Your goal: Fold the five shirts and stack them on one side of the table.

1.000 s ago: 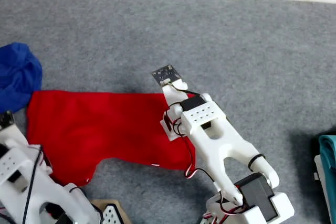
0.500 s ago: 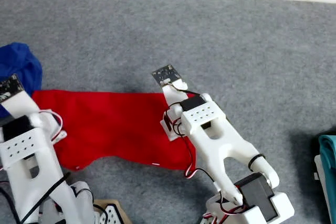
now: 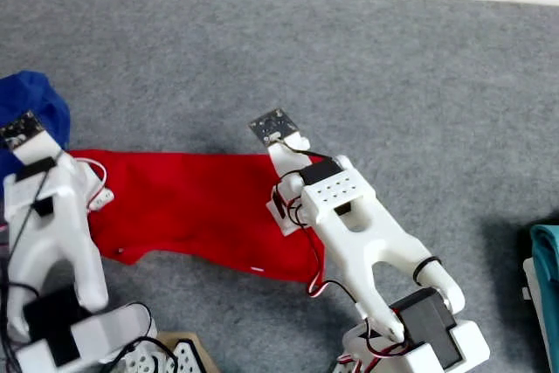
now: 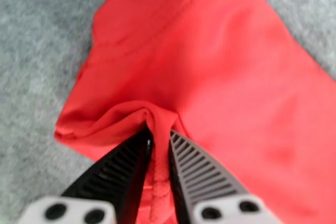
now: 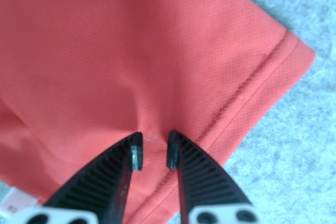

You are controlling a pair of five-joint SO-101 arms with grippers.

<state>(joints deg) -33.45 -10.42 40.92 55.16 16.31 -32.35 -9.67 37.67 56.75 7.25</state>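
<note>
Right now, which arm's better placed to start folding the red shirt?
Left, probably: the left gripper is shut on a raised ridge of the red shirt near its collar; the right gripper sits on flatter cloth by the hem.

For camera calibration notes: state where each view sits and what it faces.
High view: above the table, looking down; left arm, right arm, red shirt.
Left wrist view: on that arm, facing left fingers pinching a shirt fold.
Right wrist view: likewise, facing right fingers at the hem.
All share the red shirt.
</note>
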